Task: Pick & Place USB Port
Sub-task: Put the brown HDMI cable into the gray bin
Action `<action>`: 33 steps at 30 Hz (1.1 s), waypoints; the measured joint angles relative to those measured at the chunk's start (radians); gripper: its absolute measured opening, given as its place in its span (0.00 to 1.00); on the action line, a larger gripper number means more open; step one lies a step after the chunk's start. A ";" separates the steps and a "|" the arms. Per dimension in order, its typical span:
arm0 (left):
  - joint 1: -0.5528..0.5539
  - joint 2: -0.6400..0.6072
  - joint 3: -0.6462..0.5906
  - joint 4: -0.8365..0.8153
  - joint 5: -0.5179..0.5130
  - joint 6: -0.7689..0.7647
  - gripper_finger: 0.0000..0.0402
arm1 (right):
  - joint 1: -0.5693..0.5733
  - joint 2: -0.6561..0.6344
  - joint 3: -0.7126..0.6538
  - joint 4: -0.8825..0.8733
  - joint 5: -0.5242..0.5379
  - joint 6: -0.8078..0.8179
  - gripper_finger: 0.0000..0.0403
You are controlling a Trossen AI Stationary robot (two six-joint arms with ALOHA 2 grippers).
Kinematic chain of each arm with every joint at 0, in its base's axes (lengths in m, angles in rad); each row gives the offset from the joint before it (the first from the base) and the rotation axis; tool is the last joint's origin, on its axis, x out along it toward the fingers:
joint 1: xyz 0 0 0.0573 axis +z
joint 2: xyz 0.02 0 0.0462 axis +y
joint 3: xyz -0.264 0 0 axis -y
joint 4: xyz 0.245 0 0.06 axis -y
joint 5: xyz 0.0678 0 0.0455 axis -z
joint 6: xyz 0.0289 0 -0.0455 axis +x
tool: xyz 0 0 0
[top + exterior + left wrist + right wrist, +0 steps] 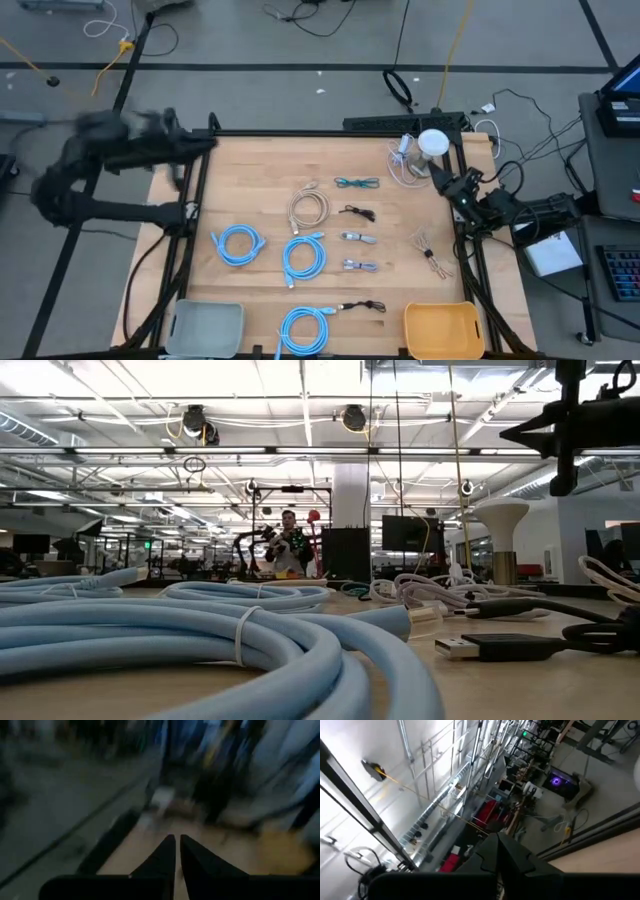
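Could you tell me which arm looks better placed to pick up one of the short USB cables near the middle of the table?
Probably the right. Its claw sits at the table's right edge, near the short USB cables. The left claw is motion-blurred at the far left corner, farther from them.

Lying on the counter (250,190): three blue cable coils (238,244), one beige coil (308,208), two bins (209,329).
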 joint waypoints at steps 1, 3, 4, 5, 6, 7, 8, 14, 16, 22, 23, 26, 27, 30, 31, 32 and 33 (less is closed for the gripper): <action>0.001 0.055 0.044 -0.123 -0.042 0.018 0.08 | 0.000 0.004 0.000 -0.001 -0.009 -0.012 0.00; 0.000 0.135 0.078 -0.260 -0.093 0.050 0.08 | -0.001 0.015 0.007 0.017 -0.065 -0.066 0.00; 0.000 0.163 0.078 -0.295 -0.100 0.062 0.08 | -0.005 0.025 0.020 0.030 -0.119 -0.113 0.00; -0.001 0.185 0.074 -0.311 -0.101 0.071 0.08 | -0.009 0.042 0.036 0.034 -0.195 -0.174 0.00; -0.002 0.200 0.071 -0.311 -0.106 0.079 0.08 | -0.011 0.067 0.066 -0.001 -0.260 -0.234 0.00; -0.002 0.209 0.069 -0.306 -0.122 0.086 0.08 | -0.011 0.101 0.119 -0.011 -0.322 -0.286 0.00; -0.001 0.213 0.066 -0.300 -0.143 0.096 0.08 | -0.011 0.140 0.187 -0.029 -0.374 -0.335 0.00; 0.018 0.221 0.039 -0.243 -0.185 0.074 0.08 | -0.011 0.555 0.738 -0.504 -0.446 -0.639 0.01; 0.023 0.209 0.017 -0.241 -0.166 0.028 0.08 | -0.011 0.728 0.931 -0.656 -0.449 -0.730 0.04; -0.008 0.109 -0.196 -0.223 -0.136 -0.083 0.08 | -0.016 1.114 1.239 -0.920 -0.447 -0.796 0.14; -0.017 0.081 -0.250 -0.227 -0.150 -0.100 0.08 | -0.018 1.146 1.243 -0.926 -0.452 -0.788 0.16; -0.044 -0.009 -0.409 -0.225 -0.173 -0.171 0.08 | -0.019 1.199 1.225 -0.926 -0.491 -0.740 0.18; -0.050 -0.037 -0.454 -0.217 -0.174 -0.191 0.08 | -0.019 1.205 1.211 -0.920 -0.500 -0.728 0.18; -0.060 -0.114 -0.569 -0.147 -0.144 -0.240 0.08 | -0.019 1.198 1.161 -0.887 -0.502 -0.703 0.18; -0.060 -0.132 -0.598 -0.112 -0.120 -0.254 0.08 | -0.019 1.189 1.140 -0.874 -0.499 -0.695 0.18; -0.060 -0.141 -0.617 -0.088 -0.101 -0.270 0.08 | -0.025 1.178 1.122 -0.856 -0.497 -0.687 0.19; -0.060 -0.143 -0.630 -0.067 -0.088 -0.292 0.08 | -0.031 1.169 1.106 -0.836 -0.496 -0.678 0.19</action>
